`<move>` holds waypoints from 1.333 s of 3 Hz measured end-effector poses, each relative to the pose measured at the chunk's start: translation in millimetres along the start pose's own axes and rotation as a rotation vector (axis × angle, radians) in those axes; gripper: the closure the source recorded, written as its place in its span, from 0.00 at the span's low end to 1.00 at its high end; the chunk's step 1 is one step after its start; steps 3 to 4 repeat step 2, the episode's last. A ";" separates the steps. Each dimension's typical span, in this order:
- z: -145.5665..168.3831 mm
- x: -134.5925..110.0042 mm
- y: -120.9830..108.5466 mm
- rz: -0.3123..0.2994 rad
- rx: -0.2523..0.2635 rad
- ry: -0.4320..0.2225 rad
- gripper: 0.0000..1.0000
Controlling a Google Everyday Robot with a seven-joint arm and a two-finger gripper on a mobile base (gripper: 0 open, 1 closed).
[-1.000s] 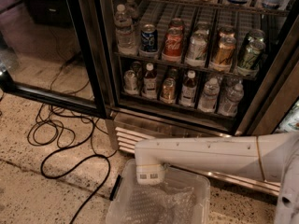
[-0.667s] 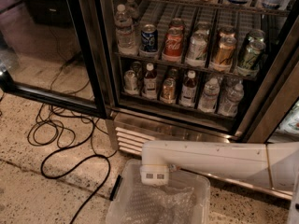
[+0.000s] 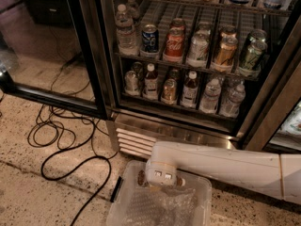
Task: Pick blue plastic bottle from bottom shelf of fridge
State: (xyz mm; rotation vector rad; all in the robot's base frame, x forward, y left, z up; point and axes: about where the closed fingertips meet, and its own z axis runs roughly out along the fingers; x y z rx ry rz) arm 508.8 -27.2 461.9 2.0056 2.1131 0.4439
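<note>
Now pincer (image 3: 162, 182) sits lower — over bin (image 3: 120, 205).

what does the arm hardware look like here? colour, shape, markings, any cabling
Off-white tubular arm: smooth shell, thin tan seam ring near the right edge, rounded wrist housing with two small dark square marks. No cables showing on it. Pincer: mostly hidden under the wrist, above the clear plastic bin on the floor; only brownish bits show.

The gripper (image 3: 162, 181) hangs low over a clear plastic bin (image 3: 121, 207) on the floor, just before the fridge (image 3: 171, 132). Bottles and cans stand along the bottom shelf (image 3: 178, 104). A black cable (image 3: 70, 161) loops at the left.
</note>
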 end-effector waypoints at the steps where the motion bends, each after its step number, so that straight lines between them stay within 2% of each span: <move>1: 3.7 1.1 -13.6 0.064 0.060 0.037 1.00; 4: 3.8 1.5 -15.2 0.068 0.066 0.038 1.00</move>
